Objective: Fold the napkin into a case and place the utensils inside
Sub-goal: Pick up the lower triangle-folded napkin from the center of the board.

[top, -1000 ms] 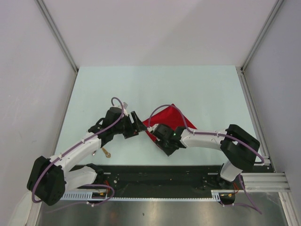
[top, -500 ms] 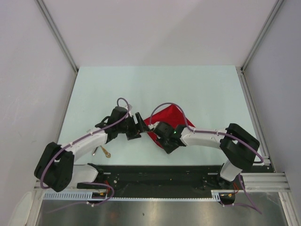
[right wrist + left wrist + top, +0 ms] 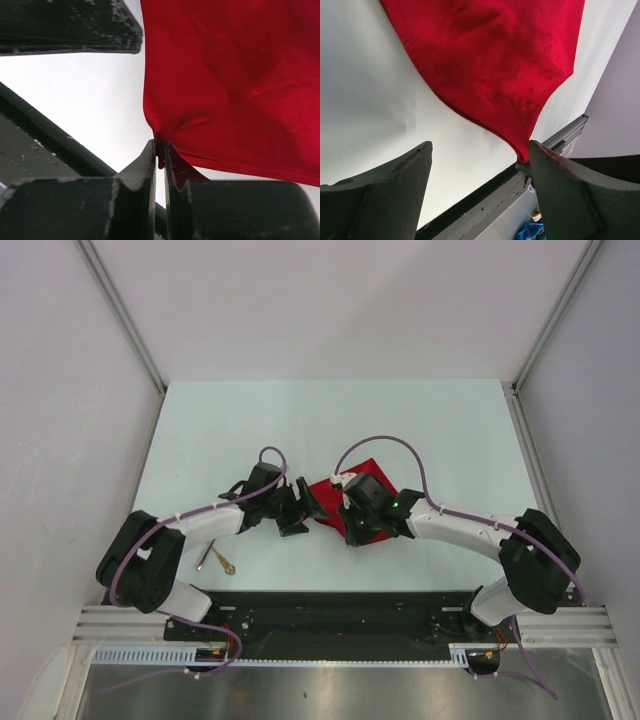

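From above, the napkin [image 3: 328, 490] lies near the middle of the pale tabletop [image 3: 330, 420], squeezed between the two wrists, so only parts of its red cloth show. The left arm [image 3: 200, 525] reaches in from the left and the left jaws stand wide, their tips just at the napkin's left edge. The right arm [image 3: 450, 525] comes from the right, and its wrist covers the cloth's near side, hiding the right jaws in this view. The utensils [image 3: 218, 558] lie on the tabletop close to its near edge, beside the left arm and well apart from the napkin. In the left wrist view the two dark fingers [image 3: 375, 200] are spread far apart with bare tabletop between them. The napkin fills the upper part of the picture and hangs down to a point, and that point reaches the tip of the finger on the picture's right side. Whether the two touch I cannot tell. None of the cloth lies between the left jaws. In the right wrist view the fingers [image 3: 135, 175] are drawn almost together, leaving only a thin slit. A corner of the napkin is pinched in that slit, and the cloth puckers into creases just above the fingertips. From there the red cloth spreads up and to the right, lifted off the tabletop at the held corner.
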Action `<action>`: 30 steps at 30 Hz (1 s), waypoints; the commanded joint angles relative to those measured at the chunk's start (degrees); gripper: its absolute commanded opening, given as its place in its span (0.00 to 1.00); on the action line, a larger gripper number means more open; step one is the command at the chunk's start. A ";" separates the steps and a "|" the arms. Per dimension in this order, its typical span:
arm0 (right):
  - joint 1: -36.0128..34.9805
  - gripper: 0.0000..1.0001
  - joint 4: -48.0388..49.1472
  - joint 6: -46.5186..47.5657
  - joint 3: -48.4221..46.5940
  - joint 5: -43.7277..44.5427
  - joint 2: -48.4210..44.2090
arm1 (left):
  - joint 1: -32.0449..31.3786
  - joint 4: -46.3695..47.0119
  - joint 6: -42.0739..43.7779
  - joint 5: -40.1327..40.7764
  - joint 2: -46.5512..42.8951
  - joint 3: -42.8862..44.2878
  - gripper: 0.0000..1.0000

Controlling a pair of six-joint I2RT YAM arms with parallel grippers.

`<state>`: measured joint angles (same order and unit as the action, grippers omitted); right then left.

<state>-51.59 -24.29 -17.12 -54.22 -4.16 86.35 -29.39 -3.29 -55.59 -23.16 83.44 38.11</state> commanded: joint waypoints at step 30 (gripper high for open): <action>3.17 0.00 3.81 -2.12 3.68 -7.61 -7.42 | 5.83 6.19 0.66 0.83 13.59 7.77 0.50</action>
<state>-48.36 -22.35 -18.39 -51.03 -10.70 82.06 -24.67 2.07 -57.49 -22.79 96.05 43.27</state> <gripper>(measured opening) 0.107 0.532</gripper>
